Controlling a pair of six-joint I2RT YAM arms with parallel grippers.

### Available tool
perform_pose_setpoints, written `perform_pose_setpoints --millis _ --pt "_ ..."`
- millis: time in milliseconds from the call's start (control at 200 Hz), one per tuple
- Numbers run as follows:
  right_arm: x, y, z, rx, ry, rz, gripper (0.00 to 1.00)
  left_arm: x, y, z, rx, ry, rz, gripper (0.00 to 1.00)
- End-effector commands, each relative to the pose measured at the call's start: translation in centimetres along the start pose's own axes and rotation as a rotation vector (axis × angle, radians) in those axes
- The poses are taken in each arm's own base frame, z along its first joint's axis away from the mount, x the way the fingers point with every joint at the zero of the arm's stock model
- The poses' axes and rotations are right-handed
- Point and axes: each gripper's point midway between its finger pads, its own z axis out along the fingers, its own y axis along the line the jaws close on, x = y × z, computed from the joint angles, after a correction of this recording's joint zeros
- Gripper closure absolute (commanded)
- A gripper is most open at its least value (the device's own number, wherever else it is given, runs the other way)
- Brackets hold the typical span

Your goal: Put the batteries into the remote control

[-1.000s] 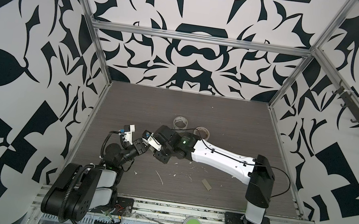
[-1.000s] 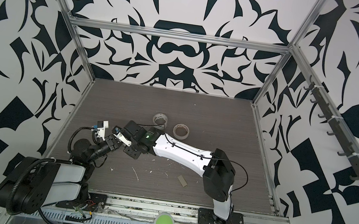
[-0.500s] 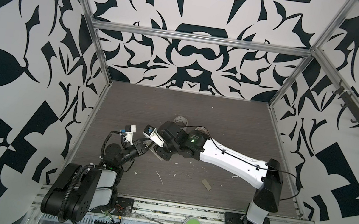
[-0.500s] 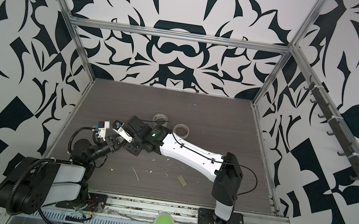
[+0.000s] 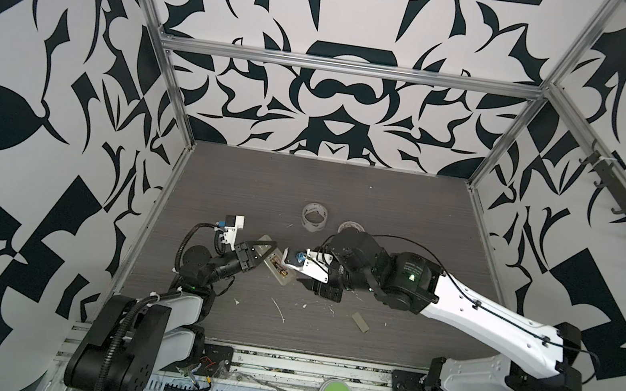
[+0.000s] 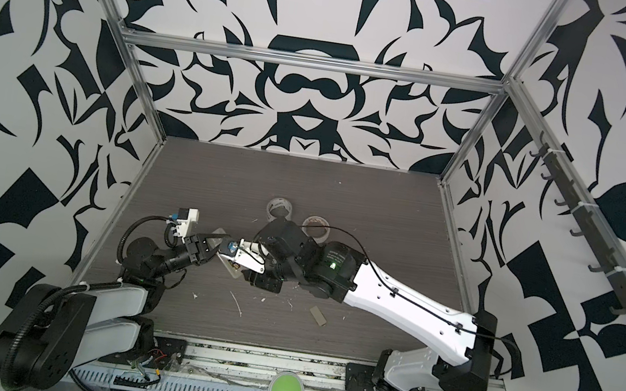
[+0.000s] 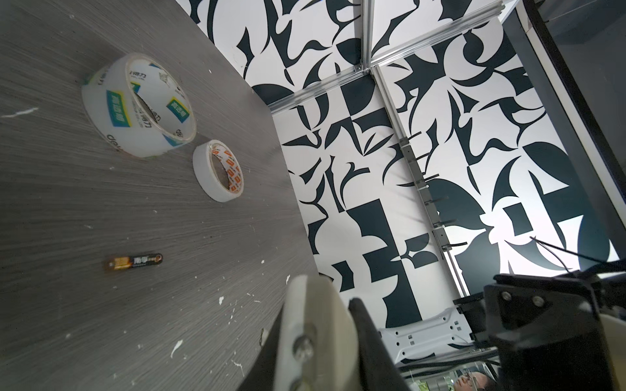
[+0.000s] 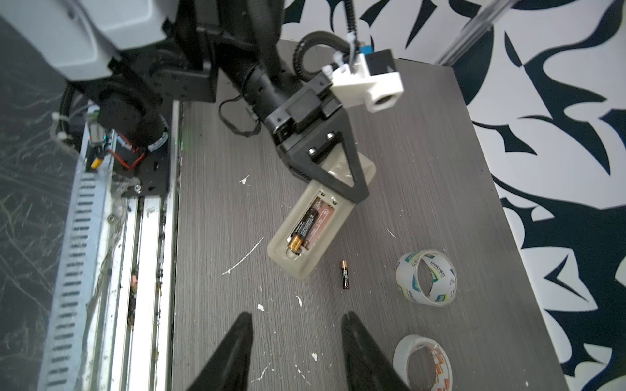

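Fingers (image 8: 237, 348) of the right gripper (image 8: 296, 318) stand spread and empty over the table (image 8: 210, 203). Just ahead of the tips, nearer one finger than the other, the loose battery (image 8: 345, 274) lies flat, touching nothing, its length pointing away from the gripper and its gold end far. Just beside that battery is the free end of the remote (image 8: 330, 230), back up and uncovered; whether this end touches the table cannot be told. The left gripper (image 8: 355, 194) is pinched on the remote's far end and holds it at a slant. The seated battery (image 8: 303, 226) fills one slot, gold end toward the right gripper; the empty slot (image 8: 321, 220) lies on the loose battery's side. Out to the flank sit the clear roll (image 8: 411, 270) and, closer to a finger, the white roll (image 8: 403, 359).

By my reading, one battery is loaded and the second is to be fetched. The next move calls for a small sideways shift, then a descent with the fingers astride the thin body and a close at its middle. Its reversed heading probably suits the empty slot.
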Motion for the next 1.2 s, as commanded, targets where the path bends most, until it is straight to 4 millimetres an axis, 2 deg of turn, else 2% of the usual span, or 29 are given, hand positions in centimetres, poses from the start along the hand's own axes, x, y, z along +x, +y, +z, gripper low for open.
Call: perform_pose_setpoints --millis 0,185,405,765,1195 --pt "-0.3 0.7 0.2 -0.024 -0.031 -0.114 0.51 0.4 -1.7 0.3 0.046 0.047 0.003 1.0" --pt "0.3 1.8 1.9 -0.068 0.014 -0.169 0.52 1.4 -2.4 0.8 0.059 0.096 -0.006 1.0" --pt "0.0 2.2 3.2 -0.064 0.032 -0.235 0.62 3.3 -3.0 1.1 0.074 0.168 -0.02 1.0" --pt "0.6 2.8 4.4 -0.073 0.084 -0.289 0.76 4.2 -3.4 0.9 0.052 0.197 -0.009 1.0" --pt "1.0 3.0 4.7 -0.078 0.099 -0.307 0.77 4.4 -3.5 1.0 0.057 0.209 -0.015 1.0"
